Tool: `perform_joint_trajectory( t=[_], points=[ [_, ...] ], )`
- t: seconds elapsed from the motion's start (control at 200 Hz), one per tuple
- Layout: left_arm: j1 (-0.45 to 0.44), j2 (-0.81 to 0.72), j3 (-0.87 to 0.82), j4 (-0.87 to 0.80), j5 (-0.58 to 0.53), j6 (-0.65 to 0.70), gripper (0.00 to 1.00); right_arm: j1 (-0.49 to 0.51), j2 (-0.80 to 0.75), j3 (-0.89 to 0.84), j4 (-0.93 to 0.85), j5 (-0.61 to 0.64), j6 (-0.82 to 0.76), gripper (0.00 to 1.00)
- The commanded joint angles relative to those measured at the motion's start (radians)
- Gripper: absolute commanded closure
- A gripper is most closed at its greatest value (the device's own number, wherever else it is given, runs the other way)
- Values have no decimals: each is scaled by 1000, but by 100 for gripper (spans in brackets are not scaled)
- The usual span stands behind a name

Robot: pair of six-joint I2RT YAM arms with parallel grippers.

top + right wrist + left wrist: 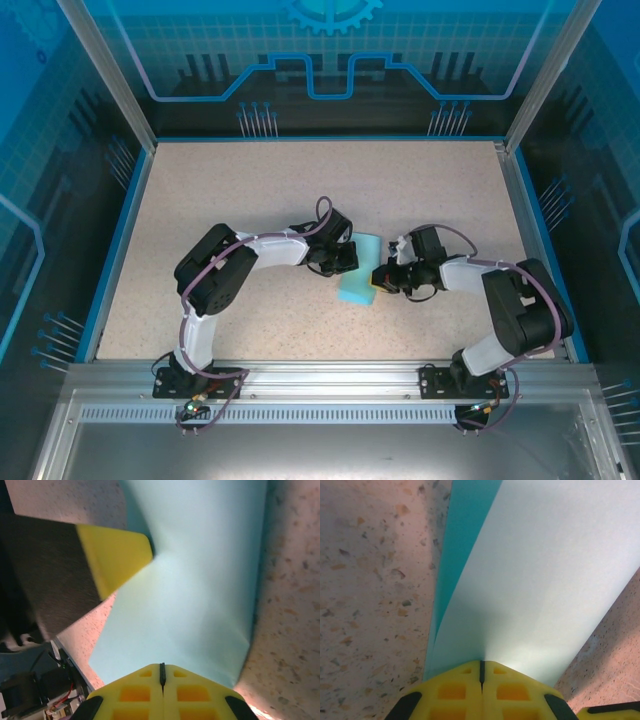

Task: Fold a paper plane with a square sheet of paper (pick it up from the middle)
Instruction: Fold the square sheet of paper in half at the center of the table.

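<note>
The turquoise-blue square sheet of paper (360,268) is doubled over into a narrow band at the middle of the table, between both arms. My left gripper (345,258) is shut on its left edge, and the paper (540,575) fans out from the closed yellow fingers (452,690) with a darker lower layer showing at the left. My right gripper (385,277), shut and empty, presses along the opposite edge; the sheet (200,585) extends beyond its closed yellow fingers (135,692). The left gripper's yellow finger (117,560) pinches the paper's far edge in the right wrist view.
The speckled beige tabletop (250,190) is bordered by a blue rim and transparent enclosure walls (110,120). An aluminium rail (330,375) with both arm bases runs along the near edge.
</note>
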Motion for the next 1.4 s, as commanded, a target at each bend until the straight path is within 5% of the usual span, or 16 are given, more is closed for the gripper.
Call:
perform_joint_trajectory(
  t=[0.0,0.205,0.525,0.96,1.395],
  points=[
    [-11,58,-6,-104,-42,34,100,3,60,-16,-19,-52,-53,100],
    [-11,60,-9,-101,-39,29,100,-3,96,-5,-98,50,-65,100],
    [-10,66,-12,-106,-39,31,100,45,-64,-9,-90,-10,-20,97],
    [-10,72,-4,-124,-58,42,100,44,75,-22,-135,-2,-95,100],
    [-10,76,5,-123,-48,42,100,58,-63,-54,-137,-22,-71,97]
  ],
)
